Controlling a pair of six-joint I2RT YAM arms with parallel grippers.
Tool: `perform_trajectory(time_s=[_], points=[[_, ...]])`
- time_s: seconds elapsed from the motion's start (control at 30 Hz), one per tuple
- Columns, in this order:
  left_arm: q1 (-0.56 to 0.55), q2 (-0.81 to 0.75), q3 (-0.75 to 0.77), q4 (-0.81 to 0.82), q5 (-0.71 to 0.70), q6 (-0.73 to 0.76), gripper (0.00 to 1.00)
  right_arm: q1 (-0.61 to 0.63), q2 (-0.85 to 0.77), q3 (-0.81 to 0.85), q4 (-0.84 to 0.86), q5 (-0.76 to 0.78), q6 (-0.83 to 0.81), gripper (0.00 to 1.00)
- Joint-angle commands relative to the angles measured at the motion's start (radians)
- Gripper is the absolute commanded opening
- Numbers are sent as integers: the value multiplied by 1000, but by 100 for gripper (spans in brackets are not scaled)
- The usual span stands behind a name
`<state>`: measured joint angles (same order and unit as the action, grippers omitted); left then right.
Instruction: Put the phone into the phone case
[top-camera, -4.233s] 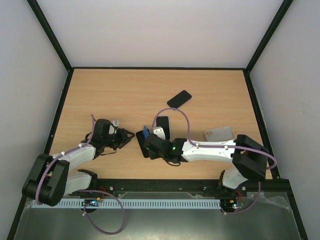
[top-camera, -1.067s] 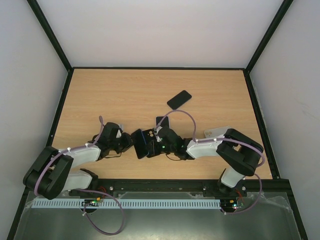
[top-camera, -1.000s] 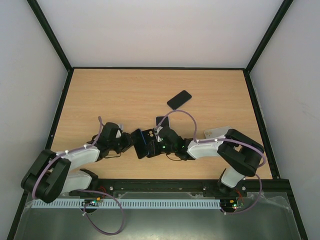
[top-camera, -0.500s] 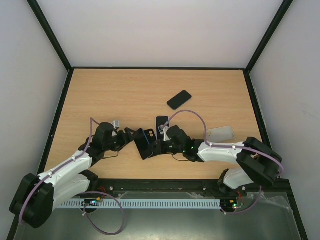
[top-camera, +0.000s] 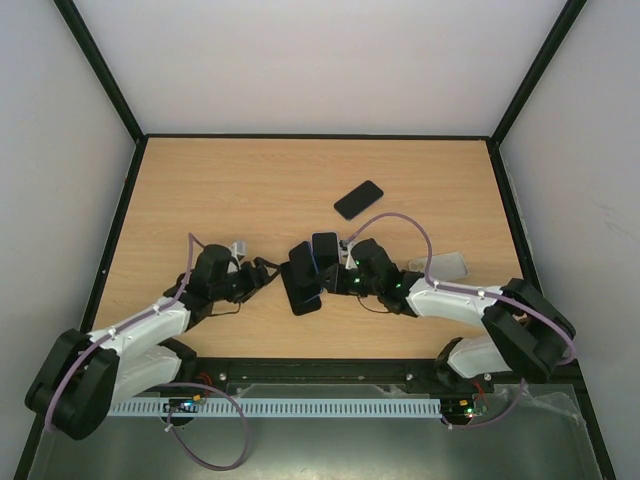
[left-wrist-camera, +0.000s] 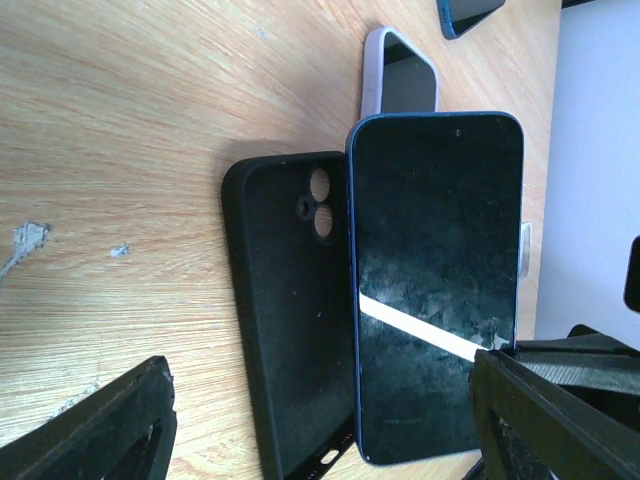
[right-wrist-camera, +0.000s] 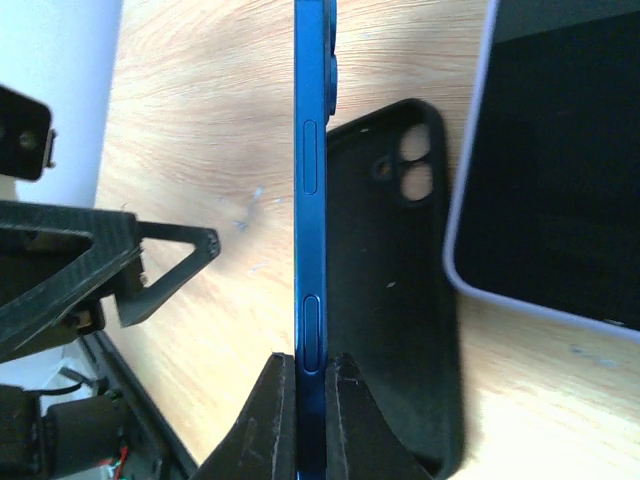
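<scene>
The phone (right-wrist-camera: 310, 170) is blue with a dark screen (left-wrist-camera: 435, 270) and is held tilted in the air above the case. My right gripper (right-wrist-camera: 312, 400) is shut on its lower end. In the top view the phone (top-camera: 298, 266) is at the table's near middle with the right gripper (top-camera: 335, 281) beside it. The black phone case (left-wrist-camera: 285, 320) lies open side up on the wood, just below the phone, camera holes away from me (right-wrist-camera: 400, 260). My left gripper (left-wrist-camera: 320, 445) is open just left of the case's far end and holds nothing (top-camera: 262, 273).
A phone in a lavender case (top-camera: 325, 246) lies close behind the black case (right-wrist-camera: 560, 170). Another dark phone (top-camera: 358, 198) lies farther back. A clear case (top-camera: 447, 266) sits at the right, next to the right arm. The black frame rail (top-camera: 320, 368) runs along the near edge.
My left gripper has opened, let go of the black case and risen a little. The right gripper has shifted away from me with the phone, which is now held tilted above the flat case.
</scene>
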<state>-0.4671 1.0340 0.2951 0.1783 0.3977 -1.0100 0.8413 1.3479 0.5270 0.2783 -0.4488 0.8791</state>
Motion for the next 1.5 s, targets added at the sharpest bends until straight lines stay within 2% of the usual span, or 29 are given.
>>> perform_trajectory(time_s=[0.0, 0.23, 0.43, 0.9, 1.13, 1.33, 1.47], points=[[-10, 53, -25, 88, 20, 3, 79, -24, 25, -4, 9, -25, -34, 2], [-17, 151, -30, 157, 21, -10, 73, -26, 112, -9, 64, -77, -29, 2], [-18, 190, -25, 149, 18, -15, 69, -26, 149, -45, 129, -117, 46, 2], [-23, 256, -47, 231, 16, -29, 63, -26, 110, -14, -1, -119, -5, 2], [-44, 329, -51, 288, 17, -42, 59, -25, 204, -18, 91, -152, 21, 2], [-81, 392, -48, 353, 28, -54, 48, -13, 266, -18, 147, -189, 18, 2], [-84, 402, -64, 379, 22, -55, 46, -8, 306, -16, 188, -229, 18, 2]])
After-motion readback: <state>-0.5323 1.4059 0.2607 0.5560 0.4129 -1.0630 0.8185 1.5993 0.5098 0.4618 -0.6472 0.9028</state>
